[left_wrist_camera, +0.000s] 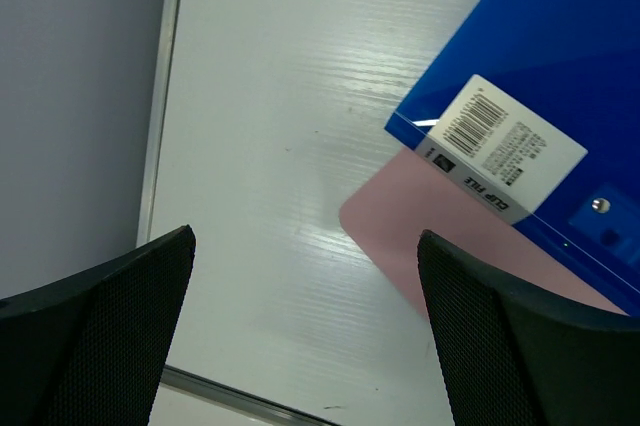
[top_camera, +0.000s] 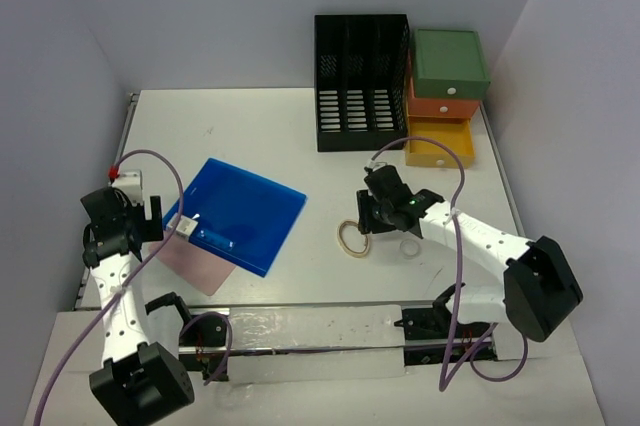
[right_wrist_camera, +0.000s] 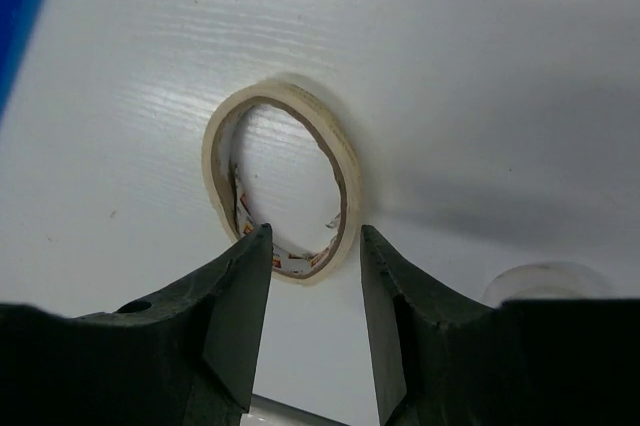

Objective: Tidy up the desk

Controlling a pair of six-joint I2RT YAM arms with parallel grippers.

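The white desk holds a blue clip file lying on a pink sheet at the left. A cream tape roll lies flat near the middle. My left gripper is wide open and empty, just left of the file's labelled corner. In the left wrist view, the left gripper hovers over bare desk, with the file and the pink sheet to its right. My right gripper is open over the near rim of the tape roll, not closed on it. In the top view, the right gripper sits right beside the roll.
A black slotted file rack stands at the back. To its right is a drawer unit with green, orange and yellow drawers, the yellow bottom drawer pulled out. A small clear ring lies right of the tape. A metal rail edges the desk's left side.
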